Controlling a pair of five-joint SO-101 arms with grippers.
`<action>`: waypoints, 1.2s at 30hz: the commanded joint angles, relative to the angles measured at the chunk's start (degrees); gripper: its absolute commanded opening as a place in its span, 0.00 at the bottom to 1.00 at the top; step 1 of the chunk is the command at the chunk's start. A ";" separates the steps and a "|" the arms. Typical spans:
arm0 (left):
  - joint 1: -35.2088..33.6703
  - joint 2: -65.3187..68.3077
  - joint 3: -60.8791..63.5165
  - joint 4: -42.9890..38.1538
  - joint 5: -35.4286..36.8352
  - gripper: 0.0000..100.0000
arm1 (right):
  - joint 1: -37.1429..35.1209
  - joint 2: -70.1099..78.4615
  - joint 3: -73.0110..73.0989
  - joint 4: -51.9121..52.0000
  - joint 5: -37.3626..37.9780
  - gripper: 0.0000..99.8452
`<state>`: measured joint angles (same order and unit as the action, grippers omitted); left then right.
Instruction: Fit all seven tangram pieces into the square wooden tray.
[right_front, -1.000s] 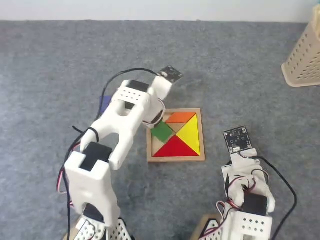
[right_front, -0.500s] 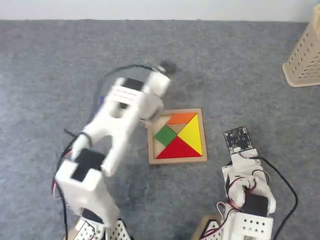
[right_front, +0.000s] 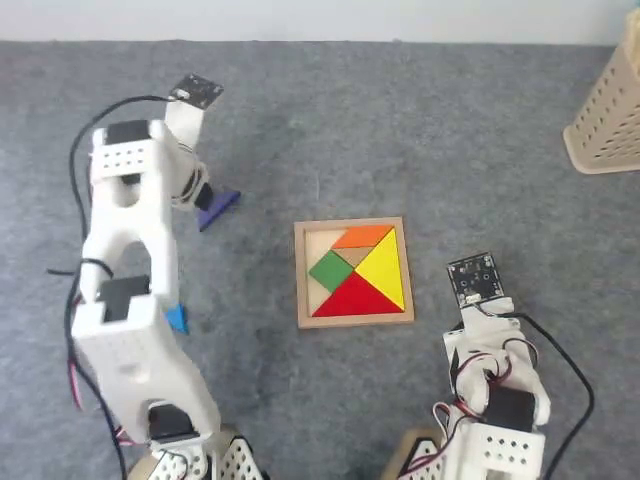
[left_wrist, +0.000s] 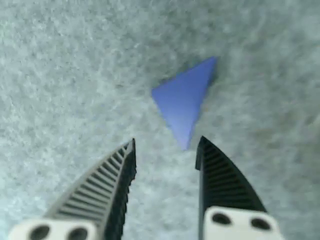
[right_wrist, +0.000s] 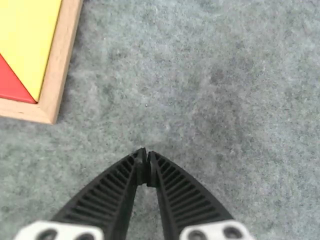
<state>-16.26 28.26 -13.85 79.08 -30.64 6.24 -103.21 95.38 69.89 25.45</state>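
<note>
A: Left gripper (left_wrist: 165, 145)?

B: Open, jaws spread, nothing between them. It hangs over the grey carpet (right_front: 420, 130), tips just short of the dark blue triangle (left_wrist: 185, 97), one corner of it pointing into the gap.

A: Where's that triangle from above?

B: Flat on the carpet (right_front: 215, 207), left of the tray (right_front: 350, 320) and well apart from it, right beside the left arm's wrist.

A: Tray contents?

B: Four coloured pieces lying flat inside: orange piece (right_front: 362, 236) at the far edge, green piece (right_front: 329, 270) left of centre, yellow triangle (right_front: 380, 268) on the right, red triangle (right_front: 350, 295) at the near edge. Bare wood shows along the left side. The small tan patch in the middle could be a piece or the tray floor, can't tell.

A: Anything else loose?

B: Light blue piece (right_front: 176, 319) on the carpet, partly hidden by the left arm.

A: Right gripper (right_wrist: 146, 152)?

B: Closed, tips touching, holding nothing. It is over bare carpet, near the tray's corner (right_wrist: 60, 65), with yellow (right_wrist: 25, 40) and red (right_wrist: 12, 87) visible inside.

A: Background?

B: Beige perforated container (right_front: 610, 110) at the far right edge.
</note>
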 joint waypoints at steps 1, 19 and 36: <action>-0.18 4.48 -10.51 4.66 -7.65 0.19 | -0.31 0.57 1.14 0.31 0.62 0.01; 2.81 29.54 -41.54 13.54 -17.41 0.27 | -0.48 0.57 1.14 0.22 0.62 0.01; 3.34 38.15 -50.42 21.54 -17.49 0.22 | -0.48 0.57 1.14 0.22 0.62 0.01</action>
<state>-13.27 66.42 -63.25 98.07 -47.52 6.24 -103.21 95.38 69.89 25.45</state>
